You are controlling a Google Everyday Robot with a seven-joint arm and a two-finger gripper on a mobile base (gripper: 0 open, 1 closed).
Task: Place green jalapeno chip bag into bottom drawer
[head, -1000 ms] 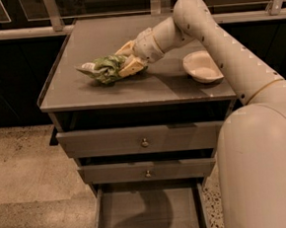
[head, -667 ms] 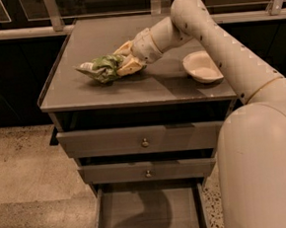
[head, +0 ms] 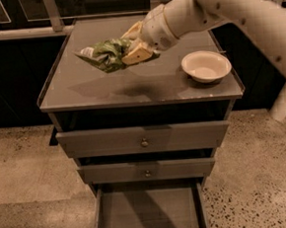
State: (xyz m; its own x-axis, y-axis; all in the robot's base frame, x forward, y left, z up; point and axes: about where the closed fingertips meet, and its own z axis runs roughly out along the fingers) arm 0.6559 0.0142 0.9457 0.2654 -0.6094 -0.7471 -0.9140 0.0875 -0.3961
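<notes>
The green jalapeno chip bag, crumpled green foil with a whitish end at its left, hangs in the air above the grey cabinet top and casts a shadow on it. My gripper is shut on the bag's right side, with the cream fingers clamped on the foil. The white arm reaches in from the upper right. The bottom drawer is pulled open at the foot of the cabinet, a wide flat grey tray with low sides and nothing in it.
A round cream bowl stands on the cabinet top at the right. Two shut grey drawers with small round knobs lie above the open one. Speckled floor surrounds the cabinet; a dark railing runs behind it.
The gripper has lifted the chip bag off the cabinet top. The arm's body is also less in the way.
</notes>
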